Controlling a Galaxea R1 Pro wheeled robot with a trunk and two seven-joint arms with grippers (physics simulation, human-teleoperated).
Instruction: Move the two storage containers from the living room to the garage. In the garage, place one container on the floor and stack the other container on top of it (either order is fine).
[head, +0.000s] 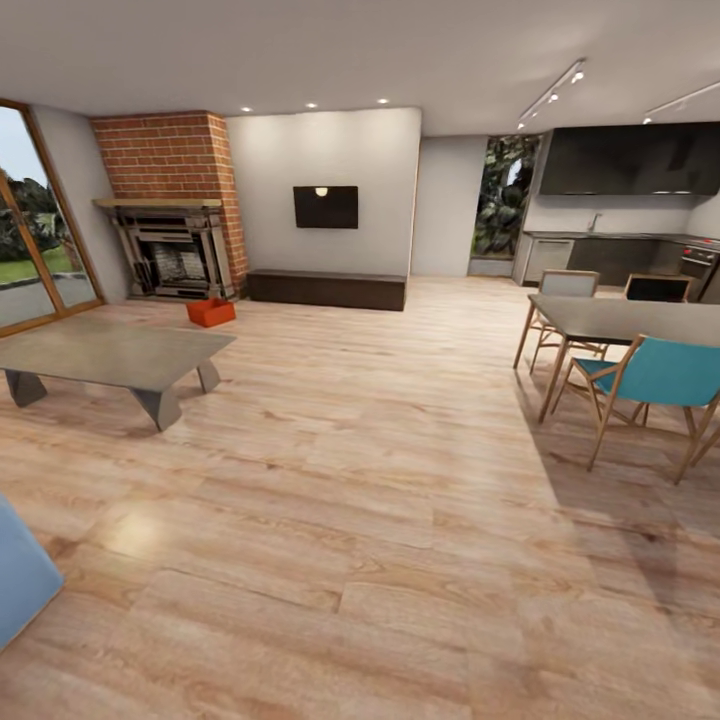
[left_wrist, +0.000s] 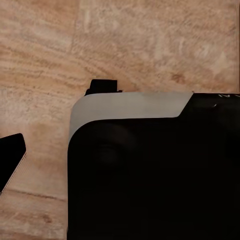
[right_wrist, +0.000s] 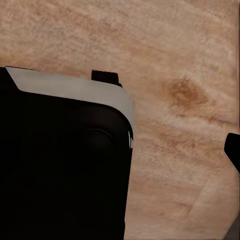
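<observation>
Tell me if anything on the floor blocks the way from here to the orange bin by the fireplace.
The low grey table stands just before the bin, on the left. The wood floor to the table's right looks open, so the bin can be approached from there.

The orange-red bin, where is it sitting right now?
In the head view the orange-red bin sits on the wood floor, far left, just before the brick fireplace and behind the low grey coffee table.

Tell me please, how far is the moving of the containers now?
Nothing looks done yet. One orange-red container sits on the wood floor by the brick fireplace, beyond the low table. Nothing is in hand. Left: reach it, carry both bins to the garage, stack them.
</observation>
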